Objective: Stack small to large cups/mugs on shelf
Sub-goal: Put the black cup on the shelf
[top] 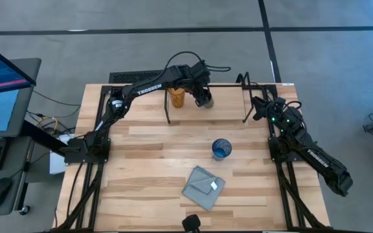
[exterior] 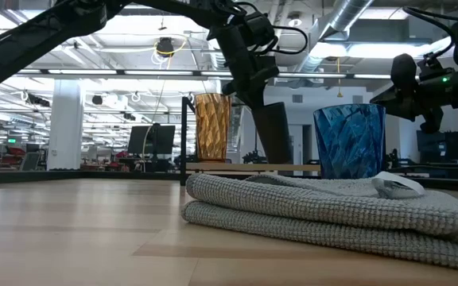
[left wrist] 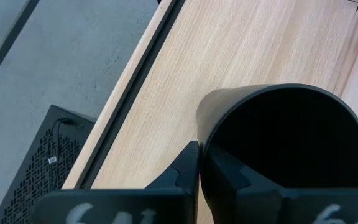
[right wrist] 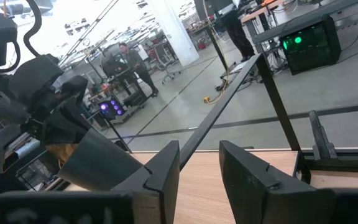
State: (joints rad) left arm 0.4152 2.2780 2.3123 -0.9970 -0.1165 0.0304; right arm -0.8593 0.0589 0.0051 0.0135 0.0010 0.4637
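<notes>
My left gripper (top: 203, 96) is over the shelf (top: 225, 111) at the table's far edge, shut on the black cup (exterior: 275, 131). The tall amber tumbler (top: 176, 98) stands upright on the shelf board, just left of the black cup. The translucent blue cup (top: 221, 149) stands upright on the tabletop, nearer than the shelf. My right gripper (right wrist: 201, 165) is open beside the shelf's right post (top: 245, 102) and touches nothing. Its wrist view shows the black cup (right wrist: 98, 165) and the left gripper farther off. My left gripper pinches the black cup's wall at the rim (left wrist: 205, 144), one finger (left wrist: 229, 173) inside the cup and one finger (left wrist: 185, 167) outside. The fingers come from above, pointing down. The cup leans slightly, its base (exterior: 283, 161) at the shelf board. Whether it rests there, I cannot tell.
A folded grey cloth (top: 204, 187) lies on the tabletop toward the near edge, in front of the blue cup. Thin black posts (top: 168, 107) and a rear rail (left wrist: 148, 68) frame the shelf. Bare shelf board (top: 228, 107) lies right of the black cup.
</notes>
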